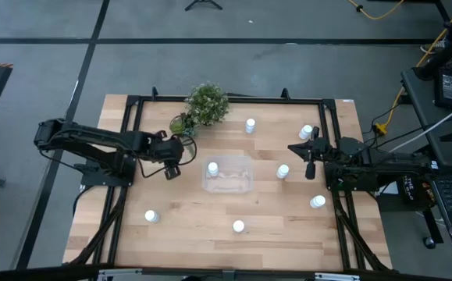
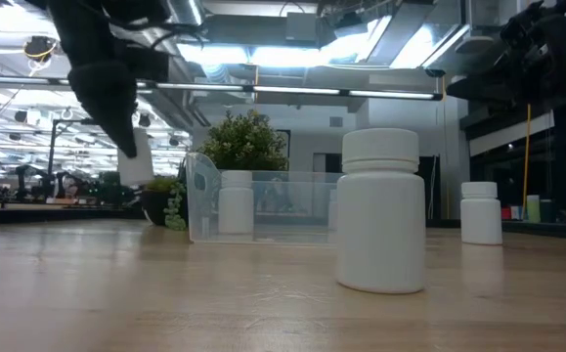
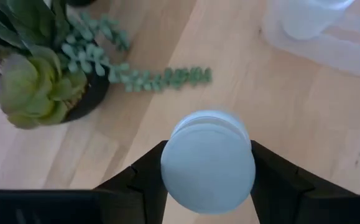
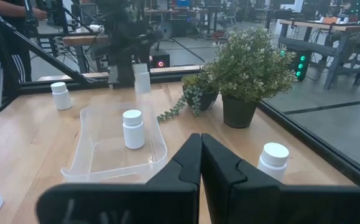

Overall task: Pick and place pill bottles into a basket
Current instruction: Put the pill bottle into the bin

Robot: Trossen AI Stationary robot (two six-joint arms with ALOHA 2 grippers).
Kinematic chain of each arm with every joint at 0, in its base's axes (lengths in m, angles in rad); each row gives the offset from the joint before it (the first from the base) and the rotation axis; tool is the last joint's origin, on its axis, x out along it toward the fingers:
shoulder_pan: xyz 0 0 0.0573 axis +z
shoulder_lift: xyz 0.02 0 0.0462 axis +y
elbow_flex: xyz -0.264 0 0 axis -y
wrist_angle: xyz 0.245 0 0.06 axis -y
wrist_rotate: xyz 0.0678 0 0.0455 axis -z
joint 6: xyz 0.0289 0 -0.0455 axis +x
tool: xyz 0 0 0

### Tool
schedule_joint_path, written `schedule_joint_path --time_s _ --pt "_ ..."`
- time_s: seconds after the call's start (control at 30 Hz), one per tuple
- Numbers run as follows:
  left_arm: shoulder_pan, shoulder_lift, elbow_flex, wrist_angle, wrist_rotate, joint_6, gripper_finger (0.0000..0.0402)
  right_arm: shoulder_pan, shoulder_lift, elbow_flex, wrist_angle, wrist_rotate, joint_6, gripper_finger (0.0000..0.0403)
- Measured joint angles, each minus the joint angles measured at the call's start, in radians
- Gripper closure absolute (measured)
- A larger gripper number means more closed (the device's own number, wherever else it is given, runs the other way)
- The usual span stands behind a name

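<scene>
My left gripper (image 1: 171,169) hangs left of the clear basket (image 1: 241,181), shut on a white pill bottle (image 3: 207,160) that is up off the table in the low view (image 2: 138,160). One bottle (image 1: 213,168) stands inside the basket. Several more stand on the wood: (image 1: 250,125), (image 1: 307,132), (image 1: 282,171), (image 1: 318,202), (image 1: 239,226), (image 1: 151,216). My right gripper (image 1: 310,161) waits shut at the table's right side, level, holding nothing (image 4: 199,158). My left gripper pinches the bottle's round side (image 3: 167,163) between its two fingers, one finger (image 3: 143,180) on each flank. The fingers slant down from the table's left. The bottle hangs tilted below them (image 2: 138,160), clear of the table, one round end facing the wrist camera.
A bushy potted plant (image 1: 207,104) and a small succulent pot (image 1: 182,123) stand at the far edge, just beyond my left gripper. A black frame (image 1: 132,101) rims the table. A white pill bottle stands between the basket and the near edge.
</scene>
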Motion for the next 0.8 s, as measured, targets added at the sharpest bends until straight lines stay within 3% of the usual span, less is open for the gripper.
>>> schedule_joint_path --time_s 0.3,0.57,0.8 --pt "-0.011 -0.073 0.000 0.119 -0.015 0.060 0.0230 0.000 0.000 0.000 0.010 0.000 -0.004 0.0391" --pt "-0.058 -0.040 0.000 0.302 0.040 0.139 0.0230 0.000 0.000 0.000 0.013 0.000 -0.003 0.0391" --pt "-0.074 -0.001 0.041 0.322 0.042 0.145 0.0230 0.000 0.000 0.000 0.020 0.000 -0.003 0.0391"
